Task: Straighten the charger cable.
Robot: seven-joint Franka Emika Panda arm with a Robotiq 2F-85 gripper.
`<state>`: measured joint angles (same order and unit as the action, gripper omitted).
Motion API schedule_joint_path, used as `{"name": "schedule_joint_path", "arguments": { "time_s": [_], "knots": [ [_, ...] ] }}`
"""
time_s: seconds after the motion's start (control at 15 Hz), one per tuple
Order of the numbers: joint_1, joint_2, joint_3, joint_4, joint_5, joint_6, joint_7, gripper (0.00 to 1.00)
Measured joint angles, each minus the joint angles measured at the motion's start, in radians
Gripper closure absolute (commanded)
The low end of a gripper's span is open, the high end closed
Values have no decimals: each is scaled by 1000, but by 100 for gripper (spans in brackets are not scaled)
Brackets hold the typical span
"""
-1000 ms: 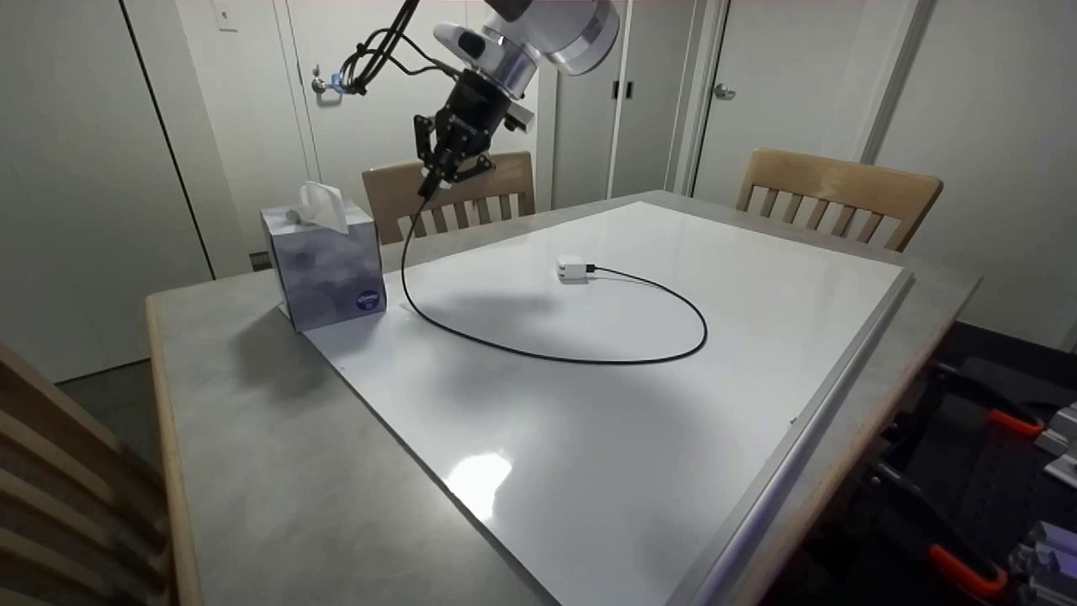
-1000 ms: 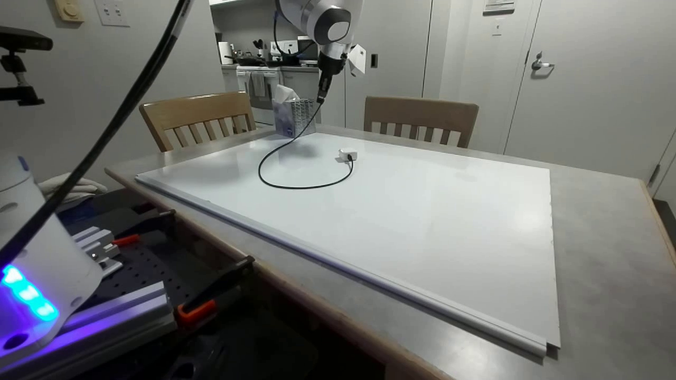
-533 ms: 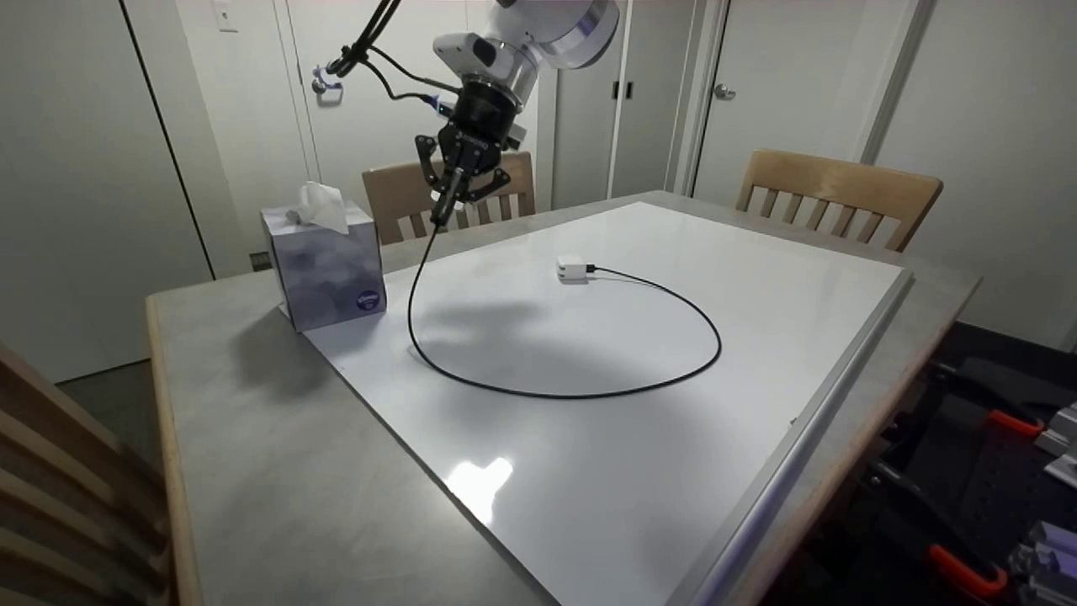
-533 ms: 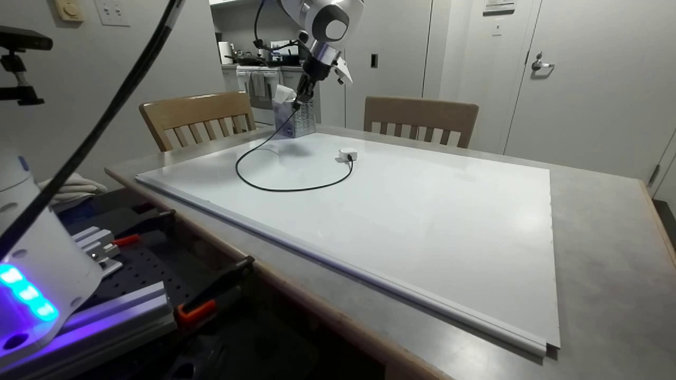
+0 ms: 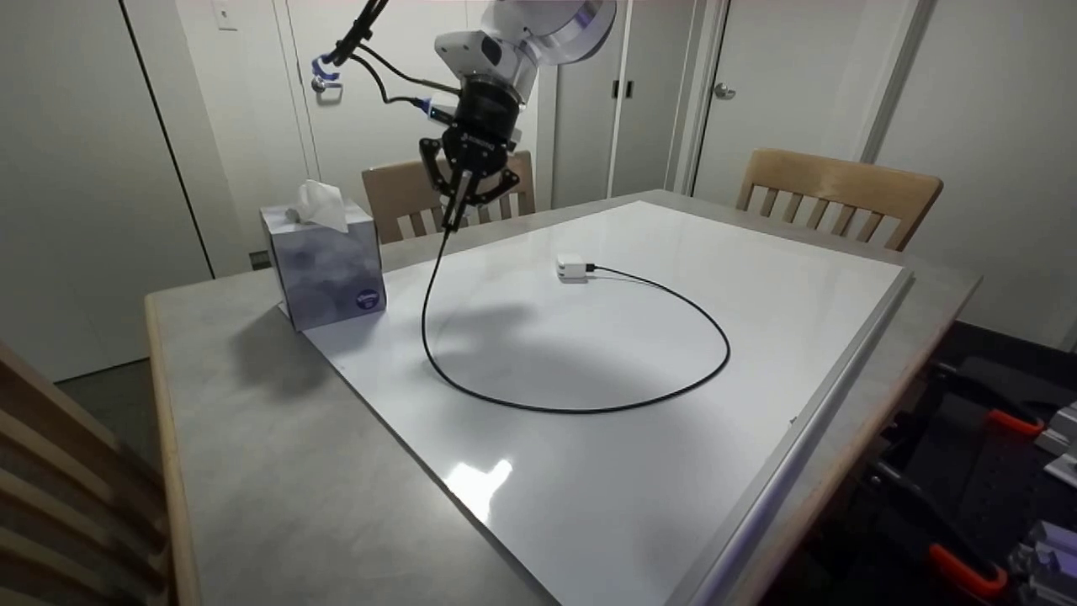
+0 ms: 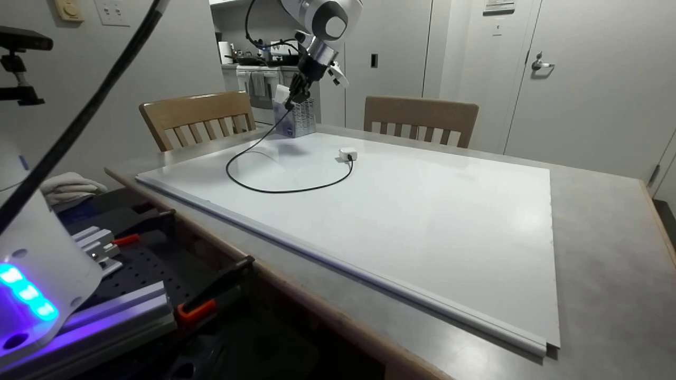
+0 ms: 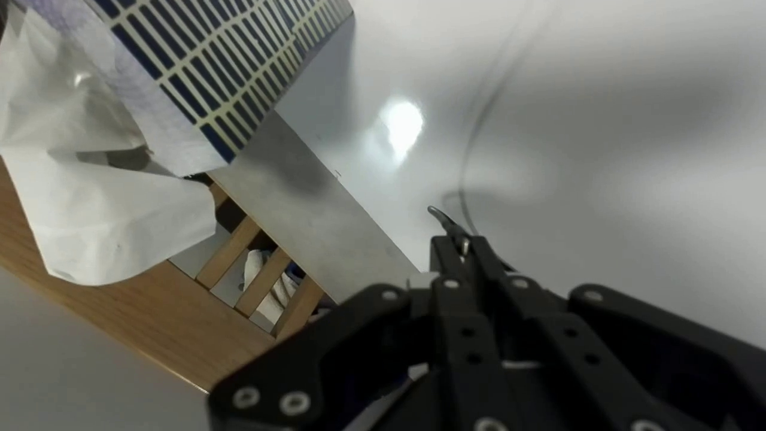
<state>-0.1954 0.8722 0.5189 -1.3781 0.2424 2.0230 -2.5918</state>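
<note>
The claw [image 5: 451, 227] is pinched closed above the whiteboard [image 5: 606, 488], its fingers [image 7: 444, 251] pressed together on the charger cable [image 5: 580, 411] near one end — in the wrist view a short piece of it pokes out past the tips. The claw points downward at a tilt, held clear of the surface. From there the thin black cable drops to the whiteboard and sweeps round in one wide, loose curve, its far end plugged into a small white power adapter [image 5: 571, 267]. Just where it first touches the whiteboard, I cannot tell.

The whiteboard lies flat on the grey desk [image 5: 278, 471], a metal rail [image 6: 475, 322] running along one long edge. A Kleenex tissue box [image 5: 328, 273] stands upright at one corner of it, near the claw but apart from it, with a tissue [image 7: 108, 221] sticking up through the top. Wooden chairs [image 6: 421, 113] stand around the desk, and in an exterior view a white stove [image 6: 272, 79] shows far behind — with a towel [image 6: 257, 84] hanging on its front.
</note>
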Motion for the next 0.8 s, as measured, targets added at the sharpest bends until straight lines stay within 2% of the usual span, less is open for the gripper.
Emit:
{"name": "schedule_joint_path", "arguments": {
  "time_s": [0.13,0.2,0.6,0.8],
  "knots": [
    [24,0,-30,7,15,-14,-11,98],
    [22,6,-14,14,-22,-32,-11,98],
    [-113,121,320,68,-444,-168,-2,98],
    [-163,207,445,104,-607,-243,-6,98]
  ]
}}
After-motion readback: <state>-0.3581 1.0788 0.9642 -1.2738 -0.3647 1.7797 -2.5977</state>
